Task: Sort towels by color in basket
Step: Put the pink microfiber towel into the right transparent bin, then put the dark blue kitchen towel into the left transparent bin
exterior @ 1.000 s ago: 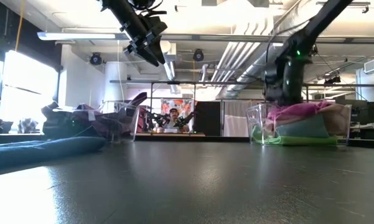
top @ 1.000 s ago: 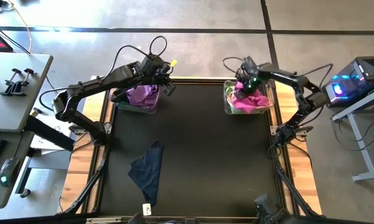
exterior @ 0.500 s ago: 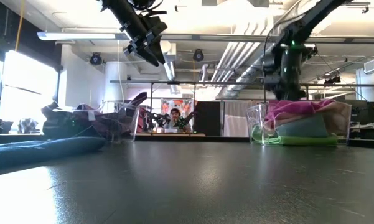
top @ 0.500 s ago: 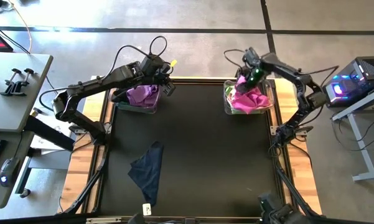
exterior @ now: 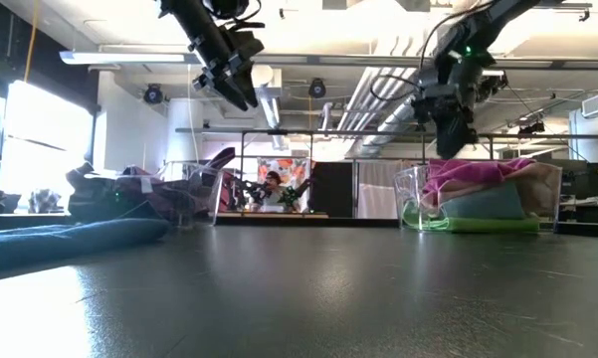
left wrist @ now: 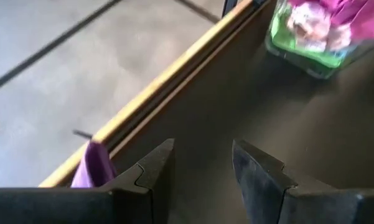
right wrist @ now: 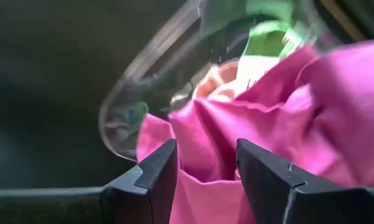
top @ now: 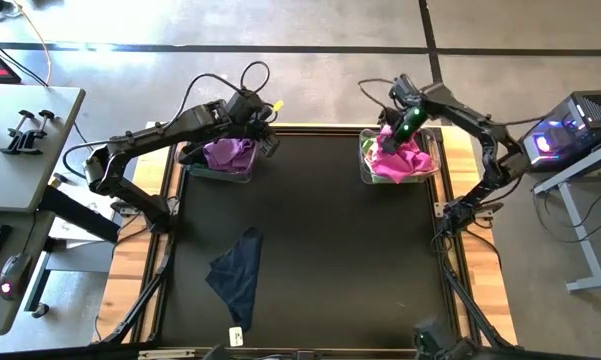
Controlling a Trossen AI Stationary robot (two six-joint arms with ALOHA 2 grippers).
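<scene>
A navy towel (top: 238,272) lies crumpled flat on the dark mat near the table's near-left part, also low at the left in the low view (exterior: 70,242). The left clear basket (top: 192,168) holds purple towels (top: 228,153). The right clear basket (top: 364,165) holds a magenta towel (top: 400,160) on top of lime, pale pink and teal ones (exterior: 483,204). My left gripper (top: 266,138) hangs open and empty just right of the left basket (left wrist: 202,146). My right gripper (top: 401,128) hangs open and empty above the magenta towel (right wrist: 205,146).
The dark mat (top: 320,250) between the baskets and the navy towel is bare. A wooden rim (top: 150,270) frames it. A desk (top: 20,150) stands to the left and a lit computer (top: 570,130) to the right. A person (exterior: 275,187) shows far behind the table.
My right gripper has risen out of the right basket, straight up, and the magenta towel has stayed on top of the pile. My left arm has kept nearly still.
</scene>
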